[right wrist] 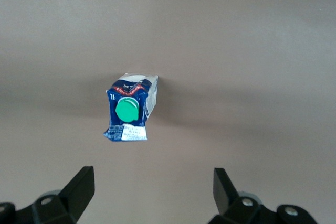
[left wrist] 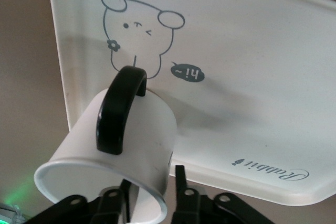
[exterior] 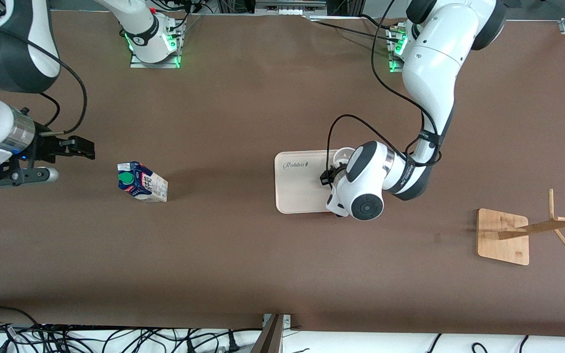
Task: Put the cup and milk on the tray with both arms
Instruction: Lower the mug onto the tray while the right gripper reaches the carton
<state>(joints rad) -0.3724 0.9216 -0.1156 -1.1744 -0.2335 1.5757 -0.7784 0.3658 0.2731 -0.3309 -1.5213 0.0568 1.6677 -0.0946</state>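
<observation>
Milk [exterior: 142, 181] stands upright on tabletop [exterior: 243, 255] w/ right claw [exterior: 64, 159] wide open, empty, still well above tabletop and away from milk; left claw [left wrist: 152, 203] straddles rim of cup [left wrist: 113, 156] on tray [exterior: 295, 193], grip apparently loosening.

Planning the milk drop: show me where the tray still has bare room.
The tray is bare from its "Rabbit" lettering to the edge nearest the front camera. The cup and the left end effector crowd the end toward the wooden rack.
</observation>
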